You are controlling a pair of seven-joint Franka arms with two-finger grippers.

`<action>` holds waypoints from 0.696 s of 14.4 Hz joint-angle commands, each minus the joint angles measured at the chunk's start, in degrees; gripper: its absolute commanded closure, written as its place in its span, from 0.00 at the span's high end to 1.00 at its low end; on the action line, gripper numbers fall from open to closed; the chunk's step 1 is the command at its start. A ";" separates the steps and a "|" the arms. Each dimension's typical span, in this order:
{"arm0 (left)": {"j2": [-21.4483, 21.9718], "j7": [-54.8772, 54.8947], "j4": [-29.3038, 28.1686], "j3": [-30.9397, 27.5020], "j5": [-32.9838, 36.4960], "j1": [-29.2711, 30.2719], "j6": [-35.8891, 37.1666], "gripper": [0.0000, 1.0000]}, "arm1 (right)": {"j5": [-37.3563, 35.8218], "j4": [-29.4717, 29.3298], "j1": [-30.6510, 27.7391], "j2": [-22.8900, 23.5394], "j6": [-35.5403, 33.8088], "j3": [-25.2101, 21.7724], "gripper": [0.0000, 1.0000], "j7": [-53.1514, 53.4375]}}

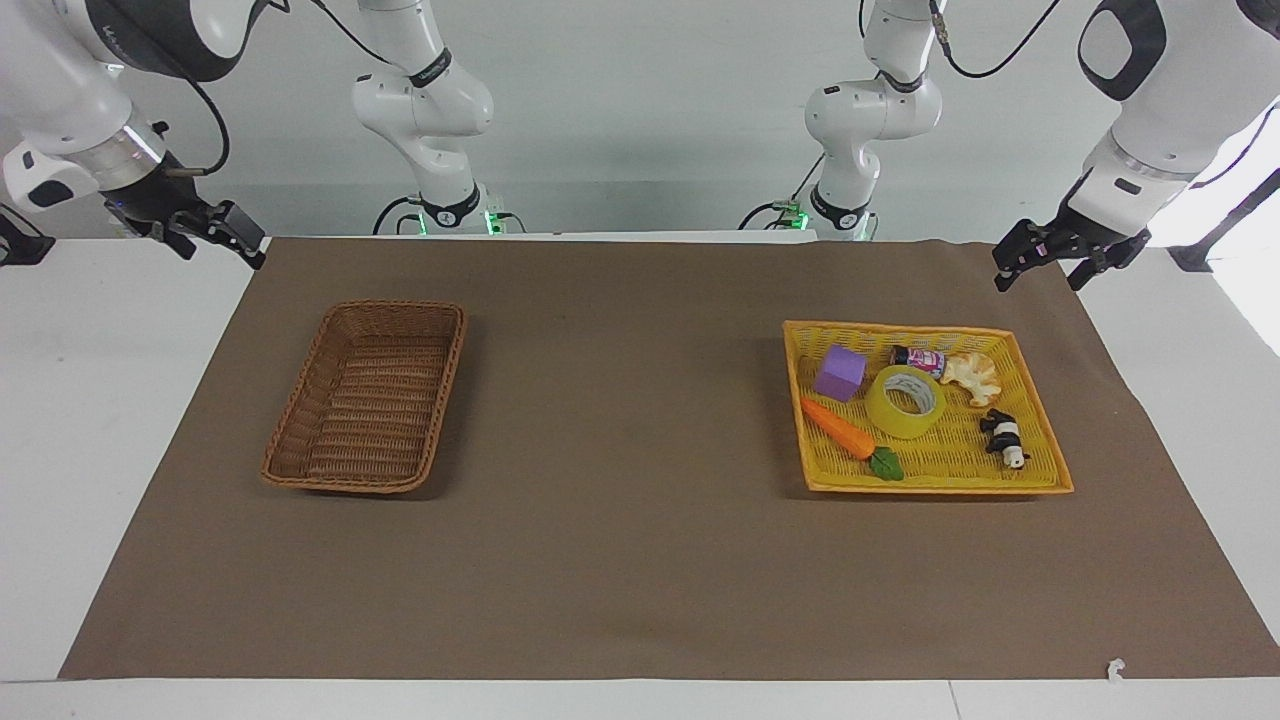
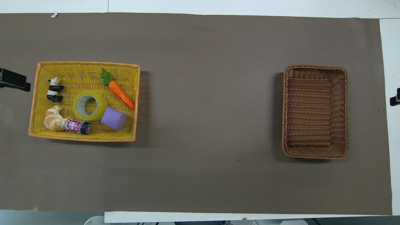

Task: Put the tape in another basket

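Observation:
The tape (image 1: 905, 401) is a yellow roll lying flat in the middle of the shallow yellow tray (image 1: 935, 489), toward the left arm's end of the table; it also shows in the overhead view (image 2: 90, 105). The brown wicker basket (image 1: 330, 487) stands empty toward the right arm's end, and its rim shows in the overhead view (image 2: 315, 155). My left gripper (image 1: 1040, 275) hangs open and empty over the mat's corner beside the tray, and only its tip shows in the overhead view (image 2: 14, 80). My right gripper (image 1: 220, 250) hangs open and empty over the mat's corner near the basket.
In the yellow tray (image 2: 84, 138) around the tape lie a purple cube (image 2: 114, 118), a toy carrot (image 2: 122, 93), a panda figure (image 2: 54, 89), a croissant (image 2: 53, 118) and a small pink bottle (image 2: 77, 126). A brown mat (image 1: 620, 500) covers the table.

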State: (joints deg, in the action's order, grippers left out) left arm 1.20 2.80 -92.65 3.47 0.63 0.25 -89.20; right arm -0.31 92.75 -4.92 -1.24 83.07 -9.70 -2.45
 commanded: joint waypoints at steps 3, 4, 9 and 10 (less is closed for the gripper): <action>1.88 0.37 -2.44 -0.31 0.52 -0.51 -0.45 1.00 | -0.13 0.68 -0.36 -0.96 -0.54 0.29 1.00 -0.80; 1.88 0.37 -2.44 -0.31 0.52 -0.51 -0.36 1.00 | -0.13 0.68 -0.36 -0.96 -0.54 0.29 1.00 -0.71; 3.53 -0.42 -6.45 -0.22 0.43 -0.51 -2.63 1.00 | -0.13 0.68 -0.36 -0.87 -0.54 0.29 1.00 -0.80; 5.03 -0.42 -10.84 -0.22 0.43 -0.51 -7.17 0.99 | -0.13 0.68 -0.36 -0.96 -0.54 0.29 1.00 -0.80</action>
State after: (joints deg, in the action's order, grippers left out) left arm 1.88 2.74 -94.86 3.48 0.63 0.26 -90.25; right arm -0.31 92.75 -4.92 -1.24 83.07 -9.69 -2.45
